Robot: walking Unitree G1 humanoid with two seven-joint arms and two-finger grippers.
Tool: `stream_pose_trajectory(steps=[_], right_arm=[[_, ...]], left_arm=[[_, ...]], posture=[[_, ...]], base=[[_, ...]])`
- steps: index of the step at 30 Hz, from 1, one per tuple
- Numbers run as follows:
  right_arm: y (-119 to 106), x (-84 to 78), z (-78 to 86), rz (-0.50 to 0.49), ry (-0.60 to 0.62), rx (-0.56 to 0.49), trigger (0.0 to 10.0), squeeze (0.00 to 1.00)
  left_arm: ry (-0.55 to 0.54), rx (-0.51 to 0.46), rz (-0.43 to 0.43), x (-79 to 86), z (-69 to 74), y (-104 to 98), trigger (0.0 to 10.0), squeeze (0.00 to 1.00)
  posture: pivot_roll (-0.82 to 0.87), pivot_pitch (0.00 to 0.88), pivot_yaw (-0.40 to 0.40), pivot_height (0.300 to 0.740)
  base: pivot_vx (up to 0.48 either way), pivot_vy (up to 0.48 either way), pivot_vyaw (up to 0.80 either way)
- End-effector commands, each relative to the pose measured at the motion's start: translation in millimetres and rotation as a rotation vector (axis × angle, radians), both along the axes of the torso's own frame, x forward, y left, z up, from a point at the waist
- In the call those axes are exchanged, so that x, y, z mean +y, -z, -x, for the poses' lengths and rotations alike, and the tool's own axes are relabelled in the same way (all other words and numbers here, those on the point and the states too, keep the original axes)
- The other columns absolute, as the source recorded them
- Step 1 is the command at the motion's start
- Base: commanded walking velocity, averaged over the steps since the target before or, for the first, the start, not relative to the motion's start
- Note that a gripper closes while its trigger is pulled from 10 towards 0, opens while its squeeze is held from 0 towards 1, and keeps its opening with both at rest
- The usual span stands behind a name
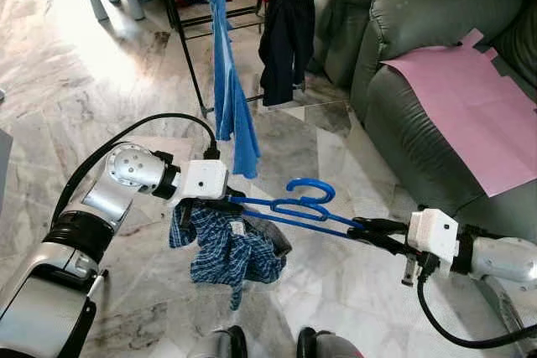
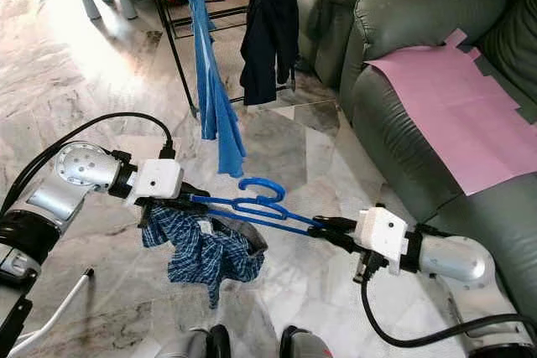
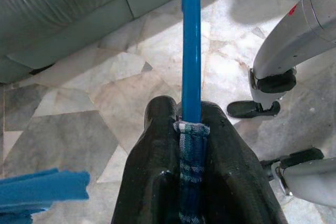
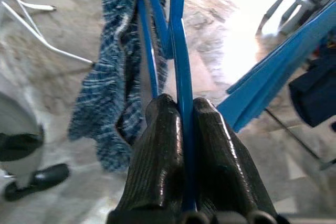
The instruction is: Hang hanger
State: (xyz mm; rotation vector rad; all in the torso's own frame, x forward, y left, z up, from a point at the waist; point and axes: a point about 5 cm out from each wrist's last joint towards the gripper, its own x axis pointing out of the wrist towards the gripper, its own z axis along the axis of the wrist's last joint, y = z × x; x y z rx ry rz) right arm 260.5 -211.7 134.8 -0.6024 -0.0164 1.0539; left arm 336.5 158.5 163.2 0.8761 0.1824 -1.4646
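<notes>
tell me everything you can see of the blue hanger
The hanger is thin, blue and plastic-looking, with a curved hook at its middle. It lies roughly level above the marble floor, held at both ends: the left gripper clamps one end together with the plaid garment draped there, and the right gripper clamps the other.

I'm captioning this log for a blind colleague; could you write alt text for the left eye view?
Two grippers hold a blue hanger level between them, left gripper and right gripper at opposite ends, with a plaid garment drooping from it. Beyond stand a rack with hanging clothes and a green sofa.
</notes>
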Motion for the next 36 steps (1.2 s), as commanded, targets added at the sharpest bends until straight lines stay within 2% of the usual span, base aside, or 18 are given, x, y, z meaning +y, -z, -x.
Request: stream_pose_trajectory(steps=[1,7,11,16,20,23,26,29,31,33,34,36], right_arm=[[-2,-3.7,-4.7,-0.008,0.049,-0.027,10.0,1.0],[0,-5.3,-5.1,0.03,0.049,-0.02,10.0,1.0],[-2,-14.0,-8.1,0.107,0.064,-0.037,10.0,1.0],[-6,-18.2,-10.7,0.116,0.081,-0.054,10.0,1.0],[-23,-41.1,-23.1,0.188,0.193,-0.159,10.0,1.0],[-25,-44.8,-25.4,0.206,0.22,-0.188,10.0,1.0],[-31,-52.1,-36.0,0.248,0.344,-0.274,10.0,1.0],[-41,-56.8,-46.8,0.197,0.504,-0.353,10.0,1.0],[-42,-56.8,-48.1,0.176,0.527,-0.362,10.0,1.0],[-50,-55.4,-54.1,0.066,0.641,-0.427,10.0,1.0],[-51,-55.0,-55.3,0.035,0.67,-0.437,10.0,1.0],[-48,-54.1,-58.1,-0.058,0.775,-0.429,10.0,1.0]], left_arm=[[-0.014,0.029,-0.022,7.3,1.3,4,0.0,0.0],[-0.034,0.018,-0.001,6.6,-0.3,4,0.0,0.0],[-0.112,0.014,0.029,13.9,-3.1,8,0.0,0.0],[-0.127,0.013,0.024,17.1,-3.1,10,0.0,0.0],[-0.149,0.024,0.004,25.8,-0.2,15,0.0,0.0],[-0.154,0.026,0.005,26.4,0.3,17,0.0,0.0],[-0.181,0.017,0.011,28.4,-0.6,20,0.0,0.0],[-0.248,0.004,0.046,32.8,-2.3,21,0.0,0.0],[-0.262,-0.002,0.054,33.7,-2.7,21,0.0,0.0],[-0.401,-0.077,0.093,40.7,-8.9,22,0.0,0.0],[-0.442,-0.102,0.108,42.2,-11.0,22,0.0,0.0],[-0.578,-0.148,0.191,46.2,-18.1,19,0.0,0.0]], posture=[[-0.06,0.181,0.019,0.74],[-0.06,0.177,0.017,0.74],[-0.06,0.173,0.016,0.74],[-0.06,0.173,0.016,0.74],[-0.07,0.168,0.018,0.74],[-0.07,0.168,0.018,0.74],[-0.07,0.169,0.017,0.74],[-0.08,0.165,0.019,0.74],[-0.08,0.165,0.019,0.74],[-0.07,0.163,0.017,0.74],[-0.07,0.163,0.017,0.74],[-0.06,0.168,0.016,0.74]], base=[[0.0,0.0,0.0],[0.0,0.0,0.0],[0.0,0.0,0.0],[0.0,0.0,0.0],[0.0,0.0,0.0],[0.0,0.0,0.0],[0.0,0.0,0.0],[0.0,0.0,0.0],[0.0,0.0,0.0],[0.0,0.0,0.0],[0.0,0.0,0.0],[0.0,0.0,0.0]])
